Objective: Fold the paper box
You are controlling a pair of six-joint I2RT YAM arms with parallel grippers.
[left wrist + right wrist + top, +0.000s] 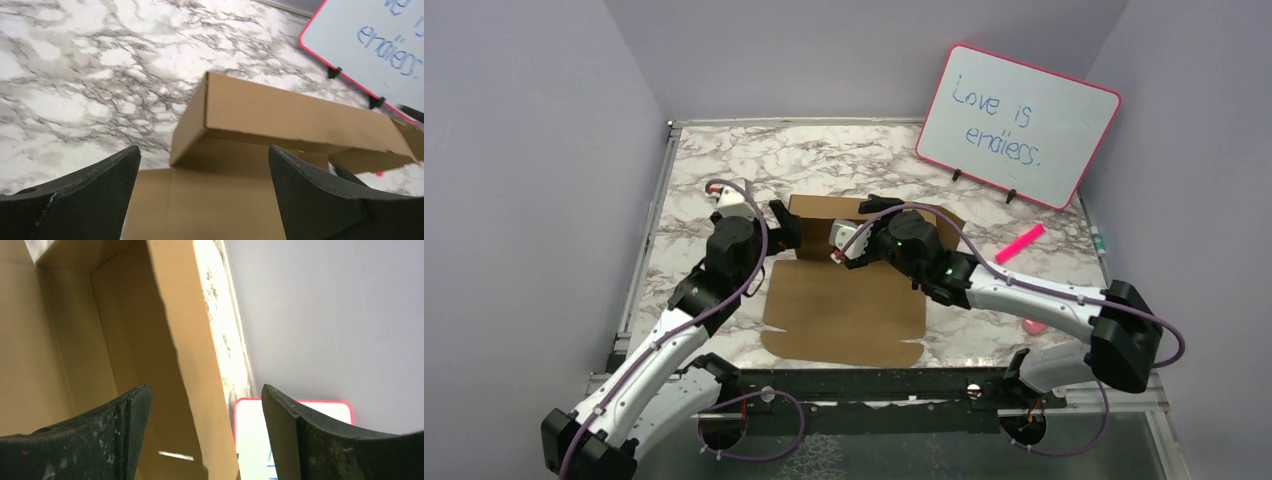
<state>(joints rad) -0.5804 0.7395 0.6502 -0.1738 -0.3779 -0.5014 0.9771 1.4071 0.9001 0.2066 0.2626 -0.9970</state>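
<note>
With the plain brown cardboard box (pixel 844 300) laid centrally on the marbled surface (pixel 724 170), its raised 12 o'clock wall is best pinched squarely by the right hand (pixel 205 395), its 9 o'clock corner braced by the left hand (pixel 202 155), both spread and empty.

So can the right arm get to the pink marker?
Probably yes. The pink marker lies in the open just beside that arm, nothing blocking, though the right tool is at the paper box.
</note>
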